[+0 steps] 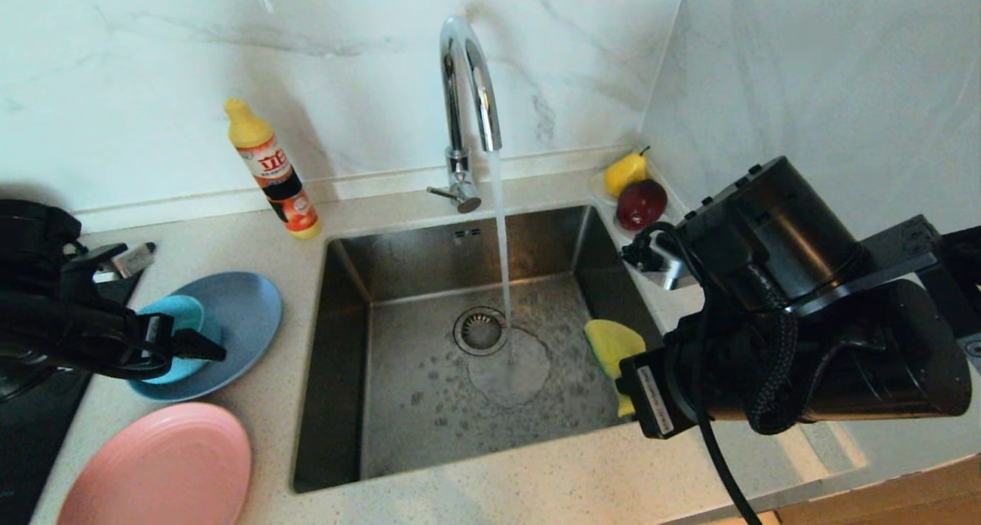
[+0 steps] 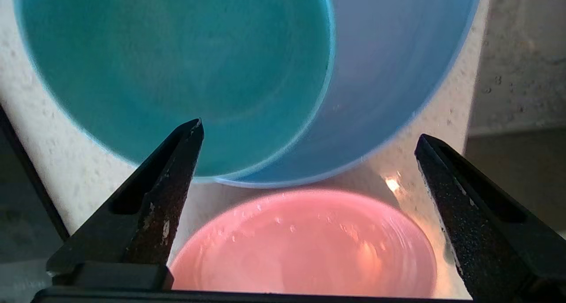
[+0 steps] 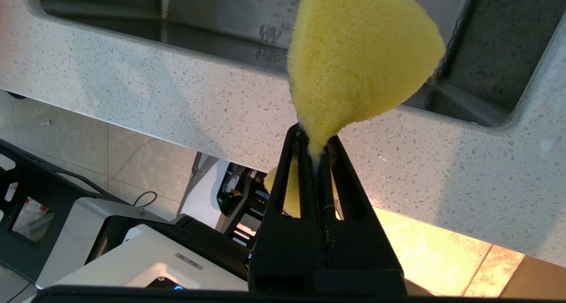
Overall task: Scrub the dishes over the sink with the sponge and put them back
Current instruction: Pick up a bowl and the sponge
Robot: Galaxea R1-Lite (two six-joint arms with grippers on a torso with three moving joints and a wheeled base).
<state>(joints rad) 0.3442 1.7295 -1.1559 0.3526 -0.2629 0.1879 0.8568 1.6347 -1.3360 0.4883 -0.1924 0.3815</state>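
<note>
From the head view we counted three dishes on the counter left of the sink (image 1: pixel 383 402): one bowl (image 1: pixel 180 322) on a blue plate (image 1: pixel 237 310) and one pink plate (image 1: pixel 165 464) near the counter's front edge. In the left wrist view our left gripper (image 2: pixel 309 161) hung wide apart above all three, holding nothing. In the right wrist view our right gripper (image 3: pixel 316 150) was clamped on the one sponge (image 3: pixel 358 55) over the sink's front rim.
</note>
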